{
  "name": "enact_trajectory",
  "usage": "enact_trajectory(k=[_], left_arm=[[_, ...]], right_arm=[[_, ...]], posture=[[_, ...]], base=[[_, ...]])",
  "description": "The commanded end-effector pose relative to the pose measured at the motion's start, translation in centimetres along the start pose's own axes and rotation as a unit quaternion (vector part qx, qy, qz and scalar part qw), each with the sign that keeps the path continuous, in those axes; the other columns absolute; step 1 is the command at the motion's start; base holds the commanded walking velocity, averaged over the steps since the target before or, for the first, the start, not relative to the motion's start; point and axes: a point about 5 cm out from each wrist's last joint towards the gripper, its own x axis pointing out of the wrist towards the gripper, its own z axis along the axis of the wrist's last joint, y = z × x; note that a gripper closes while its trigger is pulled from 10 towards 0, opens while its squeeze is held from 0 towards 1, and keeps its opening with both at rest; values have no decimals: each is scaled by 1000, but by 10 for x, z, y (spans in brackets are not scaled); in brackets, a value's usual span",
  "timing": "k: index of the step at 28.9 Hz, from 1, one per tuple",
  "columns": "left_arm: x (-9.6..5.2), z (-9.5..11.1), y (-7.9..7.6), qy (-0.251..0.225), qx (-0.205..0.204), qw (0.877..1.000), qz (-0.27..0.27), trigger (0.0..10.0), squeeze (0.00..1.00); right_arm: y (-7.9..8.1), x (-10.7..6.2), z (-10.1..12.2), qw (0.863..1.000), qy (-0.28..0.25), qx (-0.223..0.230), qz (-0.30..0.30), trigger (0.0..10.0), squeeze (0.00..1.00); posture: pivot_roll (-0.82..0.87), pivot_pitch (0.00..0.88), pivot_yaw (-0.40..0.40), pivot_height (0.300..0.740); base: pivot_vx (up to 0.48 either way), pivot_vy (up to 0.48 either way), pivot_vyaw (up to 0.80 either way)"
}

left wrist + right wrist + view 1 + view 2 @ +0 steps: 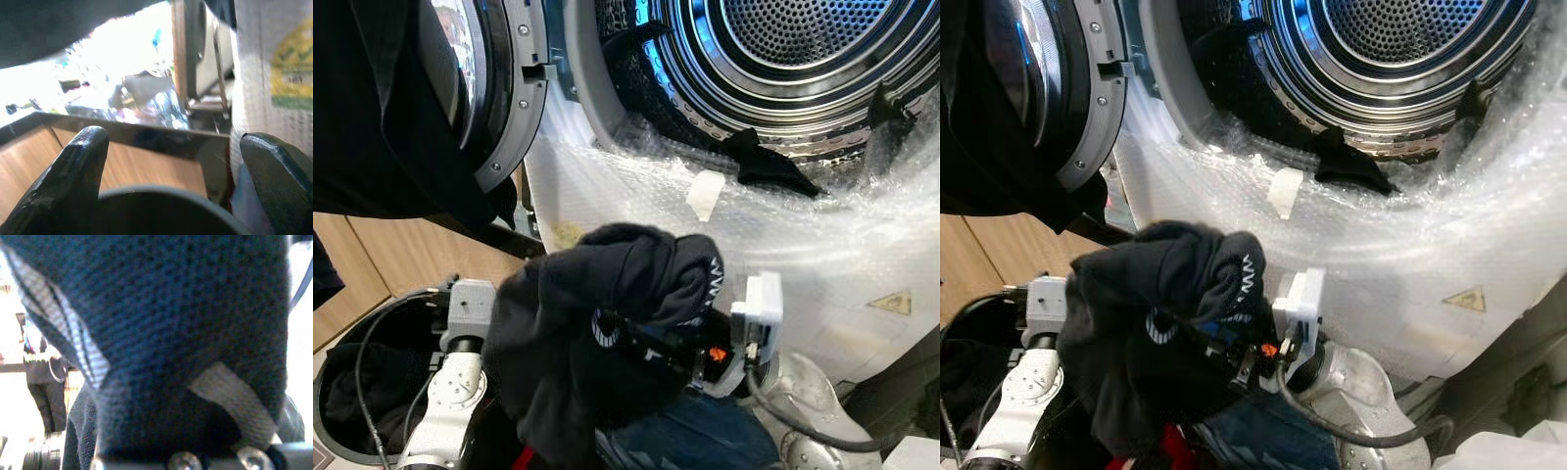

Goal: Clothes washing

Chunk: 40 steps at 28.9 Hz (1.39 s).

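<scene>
The left gripper [171,181] hangs spread over the round dark laundry basket [352,392]. Beside it the right gripper [641,338] pinches a bunched black garment with white print [597,313] (below the bubble-wrapped front-loading washing machine's [822,225] open steel drum [783,49]).

A dark garment [1160,313] is bunched over the right tool [1224,338], below the washer's open drum [1400,69], where black cloth [1347,166] hangs out.
</scene>
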Motion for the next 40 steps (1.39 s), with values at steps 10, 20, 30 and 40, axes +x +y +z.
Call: enact_trajectory(k=[10, 20, 30, 40], left_arm=[[-11, -7, -35, 0, 44, 995, -89, 10000, 0], [-14, -9, -49, 14, 32, 992, -118, 10000, 0], [-14, -16, -43, 48, -1, 994, -95, 10000, 0], [-13, -12, -46, 42, -6, 995, -94, 10000, 0]], right_arm=[[-17, 38, 68, 993, -82, -77, 21, 0, 0], [-67, 77, 126, 980, -120, -142, -63, 0, 0], [-135, 94, 221, 945, -144, -143, -258, 0, 0], [-172, 47, 256, 814, -130, -149, -547, 0, 0]], posture=[[21, 0, -41, 740], [21, 0, -51, 740], [1, 0, -43, 740], [28, 0, -56, 740]], base=[[0, 0, 0], [0, 0, 0], [0, 0, 0], [0, 0, 0]])
